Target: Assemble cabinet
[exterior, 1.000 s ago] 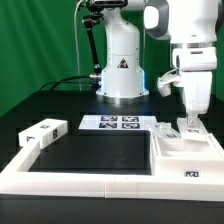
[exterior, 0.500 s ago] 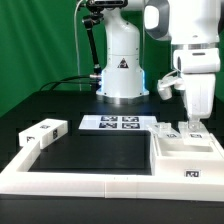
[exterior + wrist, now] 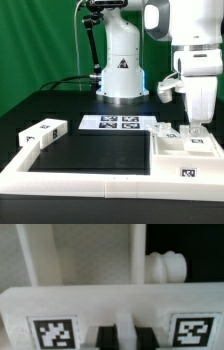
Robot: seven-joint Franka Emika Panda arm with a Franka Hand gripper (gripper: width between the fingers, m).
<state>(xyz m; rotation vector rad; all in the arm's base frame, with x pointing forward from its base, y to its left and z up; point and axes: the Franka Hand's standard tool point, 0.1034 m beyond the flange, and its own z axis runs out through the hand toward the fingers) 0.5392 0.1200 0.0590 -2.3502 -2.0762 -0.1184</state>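
The rail [image 3: 70, 178] frames the near and left edges, and the cabinet [image 3: 185, 152] sits at its near right corner. My gripper [image 3: 190, 130] is clamped on a loose white panel, with dark fingers [image 3: 104, 338] pinching a white strip. To its left I see the marker board [image 3: 120, 123], and further left a small white piece [image 3: 45, 131]. The table [image 3: 95, 152] is black, with a green curtain [image 3: 30, 40] behind.

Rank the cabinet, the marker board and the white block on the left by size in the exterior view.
Largest: cabinet.
Then marker board and white block. They look about alike and the block sits nearer the camera, so I won't rank them.
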